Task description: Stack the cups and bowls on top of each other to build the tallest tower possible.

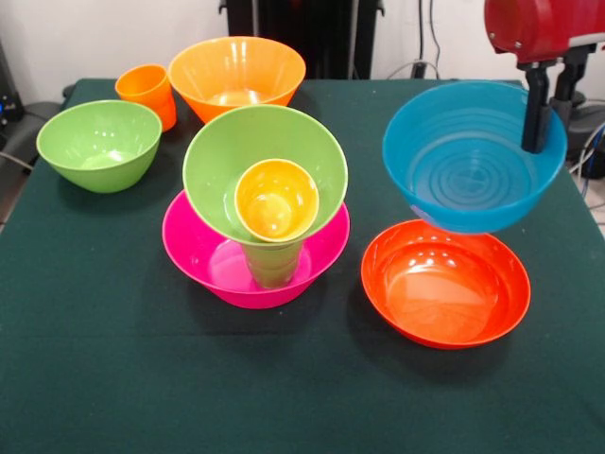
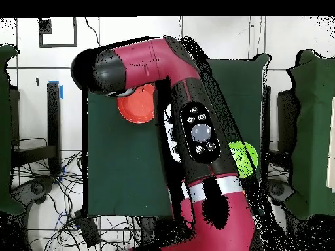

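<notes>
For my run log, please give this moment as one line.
gripper: shut on blue bowl | bowl: lifted above red-orange bowl | tower: pink base, green cup, green bowl, yellow cup

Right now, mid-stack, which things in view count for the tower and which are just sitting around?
For the job:
- claw gripping the blue bowl, lifted above the red-orange bowl
- tower: pink bowl, green cup, tilted green bowl, yellow cup
- orange bowl, orange cup, light green bowl

Just lying about:
- dark green table cloth
- floor cables
</notes>
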Motion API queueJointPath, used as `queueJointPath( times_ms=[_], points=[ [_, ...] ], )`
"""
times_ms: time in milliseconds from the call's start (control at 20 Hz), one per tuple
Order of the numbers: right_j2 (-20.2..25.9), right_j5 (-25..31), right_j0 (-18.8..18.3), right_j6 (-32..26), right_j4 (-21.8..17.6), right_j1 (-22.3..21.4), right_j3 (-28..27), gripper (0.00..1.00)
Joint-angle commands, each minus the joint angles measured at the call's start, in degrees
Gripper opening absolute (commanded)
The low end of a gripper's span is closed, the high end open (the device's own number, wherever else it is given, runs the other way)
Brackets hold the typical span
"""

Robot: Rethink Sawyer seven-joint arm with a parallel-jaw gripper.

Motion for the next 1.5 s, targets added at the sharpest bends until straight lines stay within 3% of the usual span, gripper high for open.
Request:
queueJointPath(
  times_ms=[50,1500],
  points=[
    [4.30,8.35,-1.41,-24.65,-5.76,5.77,-6.10,0.00],
    [5.40,13.76,-4.26,-29.55,-5.51,8.22,-8.93,0.00]
  ],
)
